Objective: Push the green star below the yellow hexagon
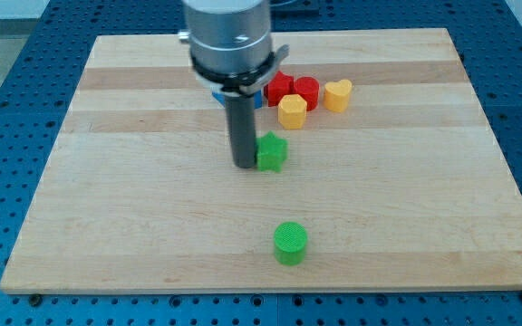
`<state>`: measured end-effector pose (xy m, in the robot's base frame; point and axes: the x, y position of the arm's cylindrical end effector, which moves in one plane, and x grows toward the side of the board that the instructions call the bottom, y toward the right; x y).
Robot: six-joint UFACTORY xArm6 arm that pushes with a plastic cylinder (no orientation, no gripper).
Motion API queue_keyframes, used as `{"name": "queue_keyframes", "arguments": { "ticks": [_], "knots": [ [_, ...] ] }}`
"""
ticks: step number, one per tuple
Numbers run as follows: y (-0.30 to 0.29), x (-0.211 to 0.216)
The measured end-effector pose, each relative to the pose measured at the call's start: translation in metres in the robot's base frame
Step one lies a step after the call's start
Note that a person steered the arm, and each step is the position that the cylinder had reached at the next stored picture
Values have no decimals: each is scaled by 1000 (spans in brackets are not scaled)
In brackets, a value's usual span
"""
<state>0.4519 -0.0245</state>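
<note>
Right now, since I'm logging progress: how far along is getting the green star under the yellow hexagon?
Nearly done: the green star block already sits just below the yellow hexagon block, slightly toward the view's left. In hand: my tip is against the star's left side. Left: a small nudge toward the view's right.

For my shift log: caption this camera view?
My tip touches the green star's left side, just below-left of the yellow hexagon.
</note>
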Motion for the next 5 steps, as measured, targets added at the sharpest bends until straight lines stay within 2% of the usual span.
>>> {"name": "queue_keyframes", "arguments": {
  "ticks": [3, 5],
  "knots": [
    [11, -6],
    [-11, -2]
  ]
}}
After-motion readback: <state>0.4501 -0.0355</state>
